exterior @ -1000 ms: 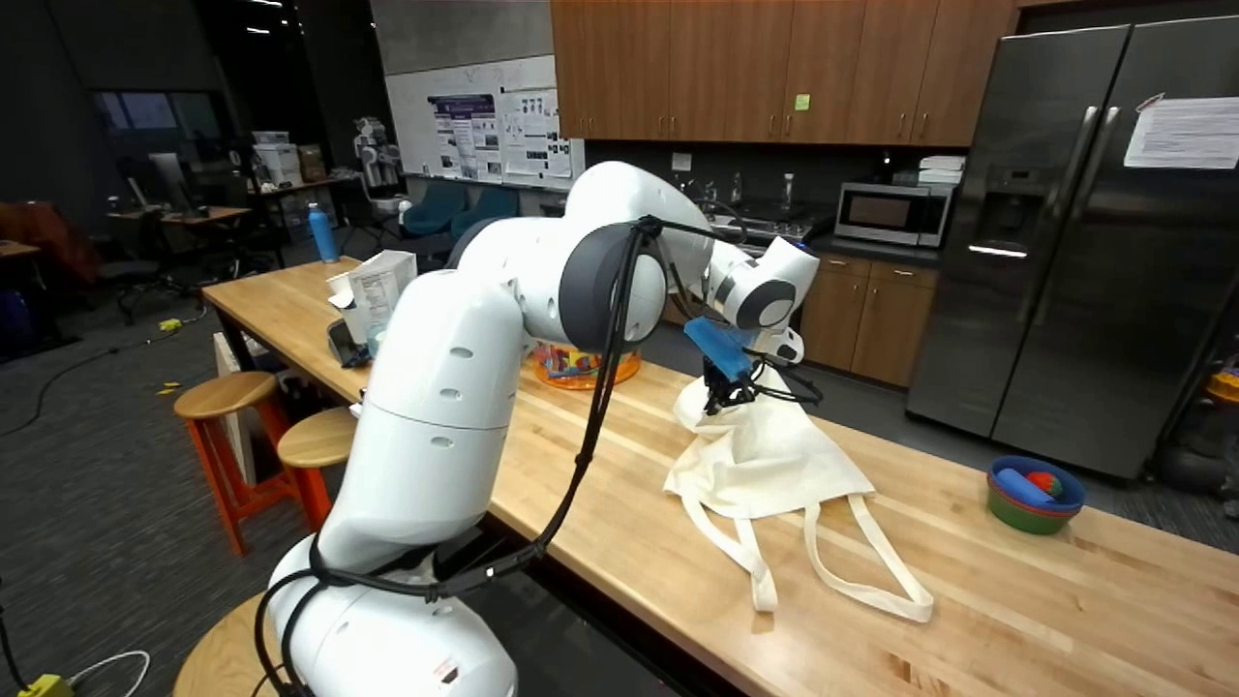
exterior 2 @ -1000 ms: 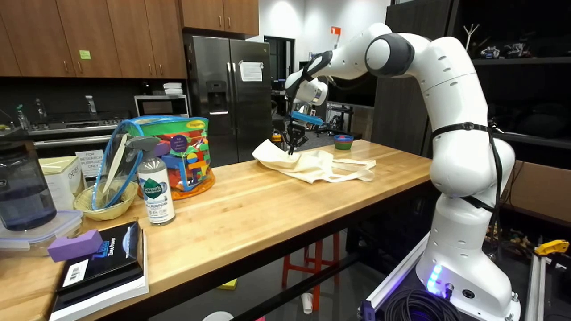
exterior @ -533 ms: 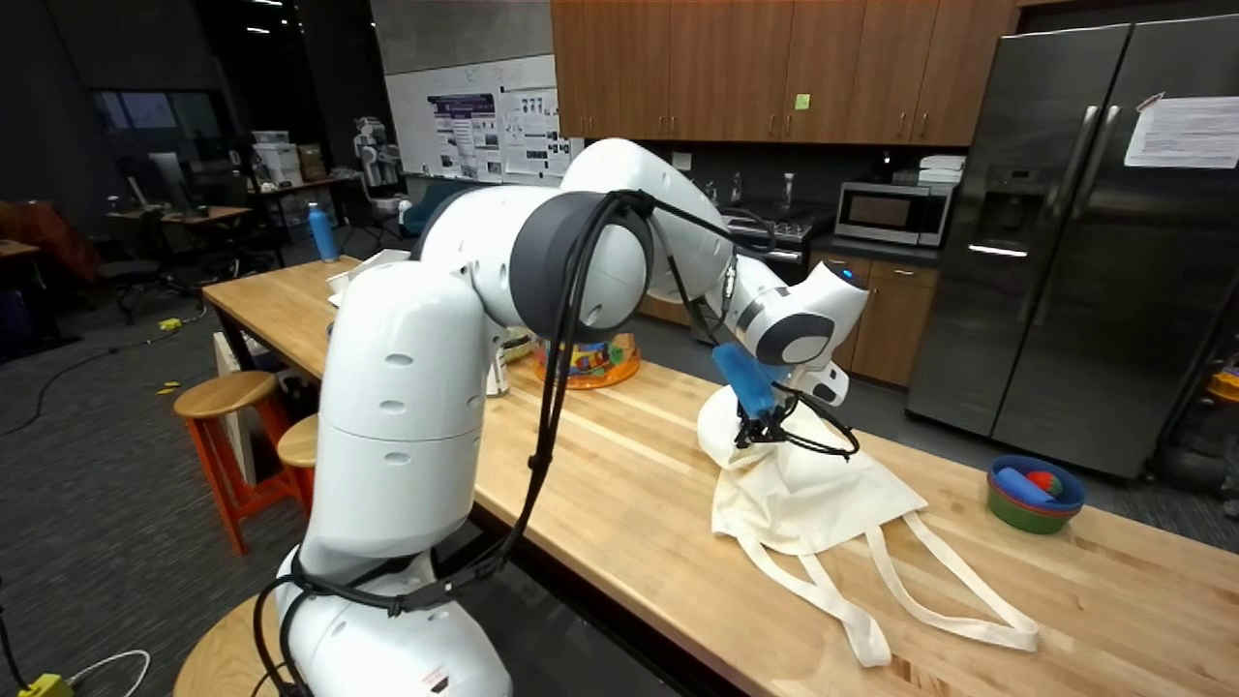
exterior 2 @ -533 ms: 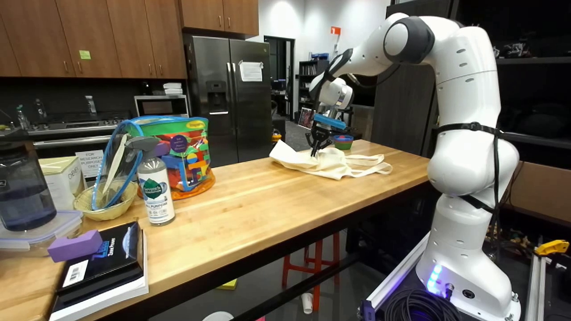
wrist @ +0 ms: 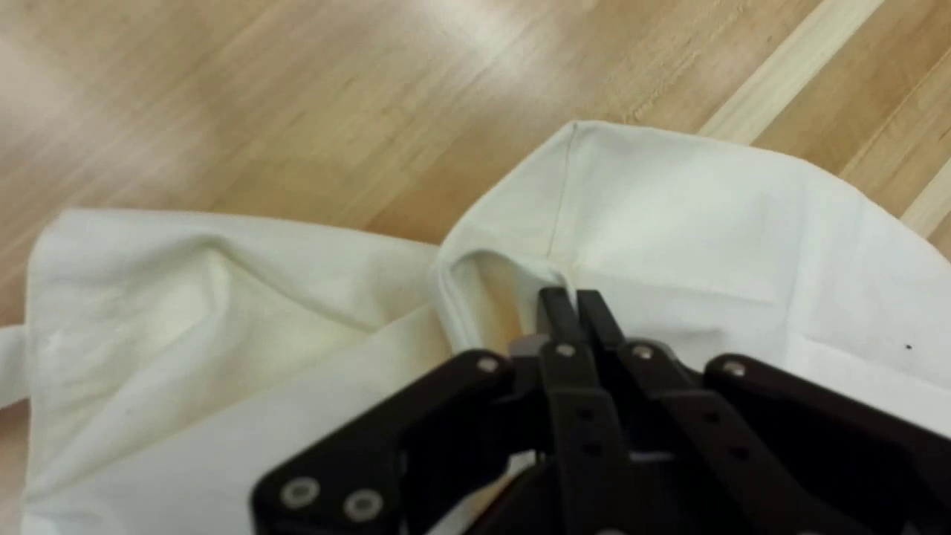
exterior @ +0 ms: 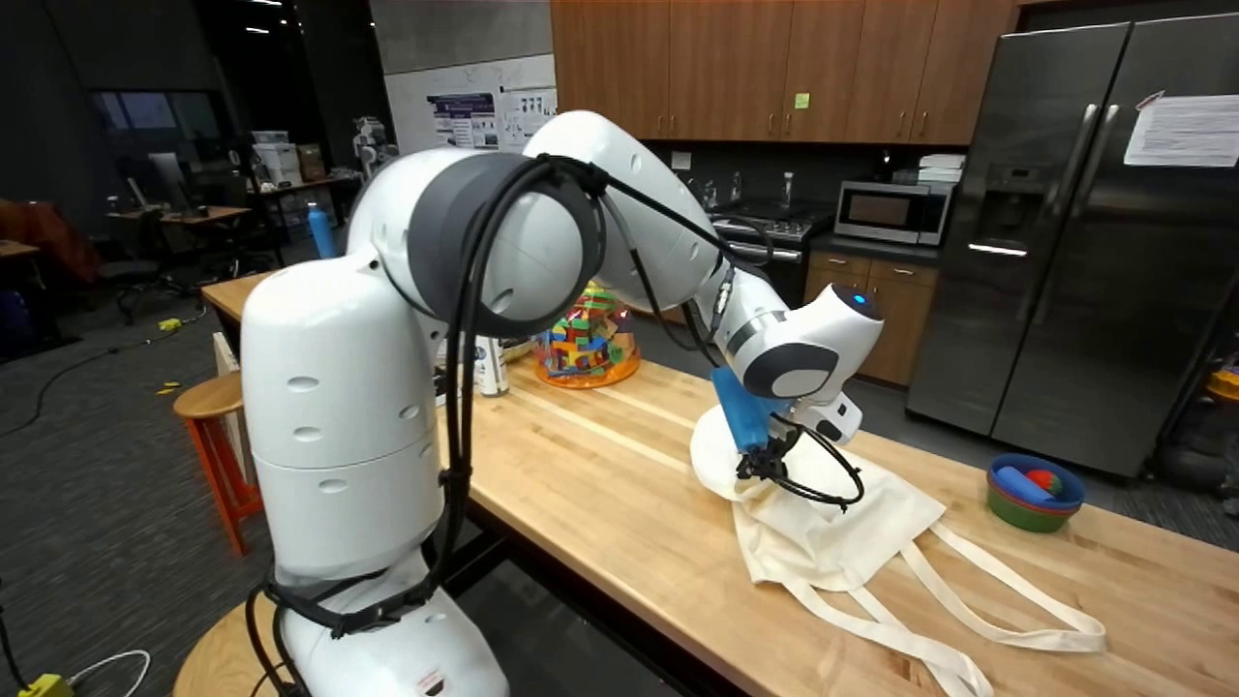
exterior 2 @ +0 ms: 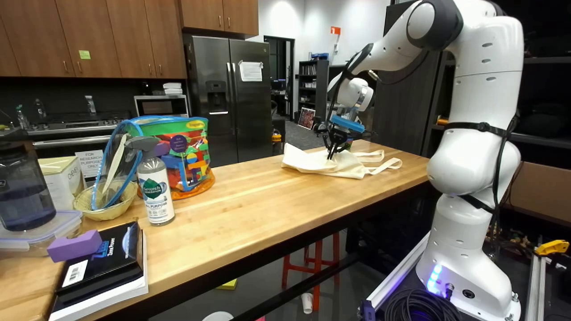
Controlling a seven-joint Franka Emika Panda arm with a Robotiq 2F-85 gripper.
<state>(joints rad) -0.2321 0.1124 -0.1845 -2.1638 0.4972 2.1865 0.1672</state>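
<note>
A cream cloth tote bag (exterior: 832, 537) lies creased on the wooden table (exterior: 581, 494), its straps (exterior: 1050, 641) trailing toward the near right in an exterior view. The hand (wrist: 573, 297) points down onto the bag, closer to its rounded far-left end than to the straps. Its fingers are together, clamped on a pinch of the fabric: in the wrist view an edge of the cloth runs in at the tips, arching just to their left, and more cloth spreads on either side.

To the right of the bag, apart from it, a stack of bowls (exterior: 1031, 521) holds a blue thing and a red one. In an exterior view, a clear bag of colourful blocks (exterior 2: 194, 154) stands well to the left of the tote, with a spray bottle (exterior 2: 156, 196) just on its near side. Nearer still, a purple block (exterior 2: 73, 247) rests on a black box (exterior 2: 105, 267). Beyond the table's far side stands a dark refrigerator (exterior: 1065, 261).
</note>
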